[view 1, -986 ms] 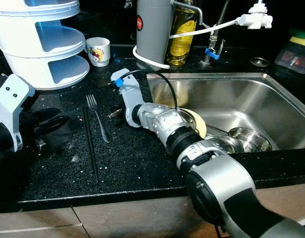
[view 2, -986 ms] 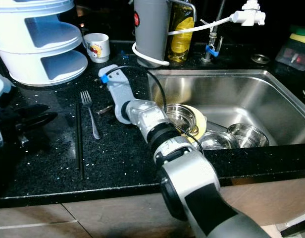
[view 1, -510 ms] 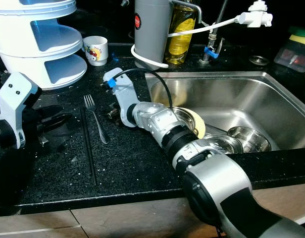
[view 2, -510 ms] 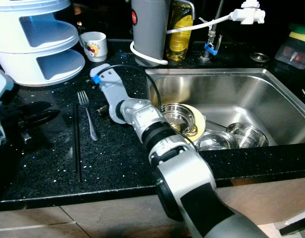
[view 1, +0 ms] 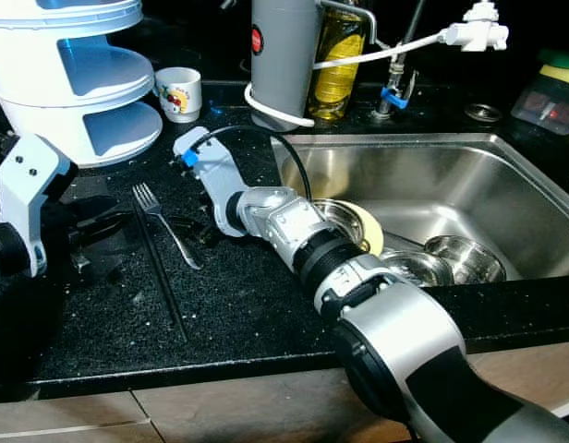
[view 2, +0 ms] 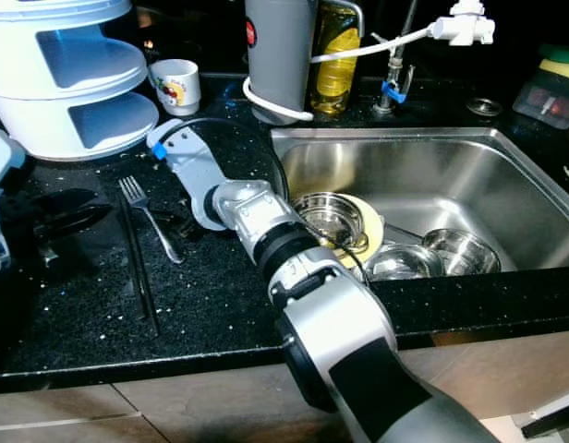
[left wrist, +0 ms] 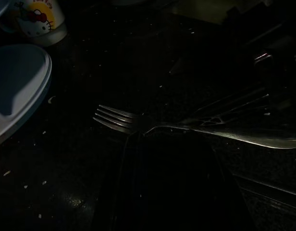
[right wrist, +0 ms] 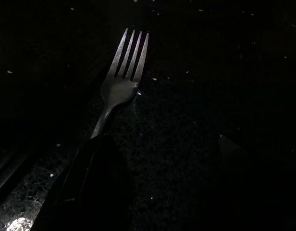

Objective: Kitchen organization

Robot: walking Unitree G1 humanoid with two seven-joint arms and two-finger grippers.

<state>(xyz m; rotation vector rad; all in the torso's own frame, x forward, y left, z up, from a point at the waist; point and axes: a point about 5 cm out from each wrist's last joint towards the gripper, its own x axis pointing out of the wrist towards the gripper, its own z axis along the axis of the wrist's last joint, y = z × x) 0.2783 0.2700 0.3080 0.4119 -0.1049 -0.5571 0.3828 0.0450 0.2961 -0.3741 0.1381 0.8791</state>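
Fork (view 1: 164, 224) lies flat on the black speckled counter (view 1: 248, 305), tines toward the back, handle angled toward the sink; a thin dark stick (view 1: 158, 268) lies just beside it on its left, roughly parallel; right gripper (view 1: 194, 231) is down at the fork's handle, arm reaching across from the sink side; in the right wrist view one black finger (right wrist: 90, 187) sits over the lower handle with the other finger off to the side, so fingers look apart around the handle, though too dark to say whether they touch it; left gripper (view 1: 95, 214) hovers low over the counter left of the fork, apart from it, dark fingers pointing at it; cannot tell whether those fingers are apart or together; white tiered rack (view 1: 77, 83) stands at the back left, small cartoon mug (view 1: 181, 94) just right of it; grey cylinder (view 1: 284, 55) with a white hose and a yellow oil bottle (view 1: 340, 60) stand behind the sink corner; steel sink (view 1: 506, 175) holds several steel bowls (view 1: 460, 258) and a pale plate (view 1: 369, 231).
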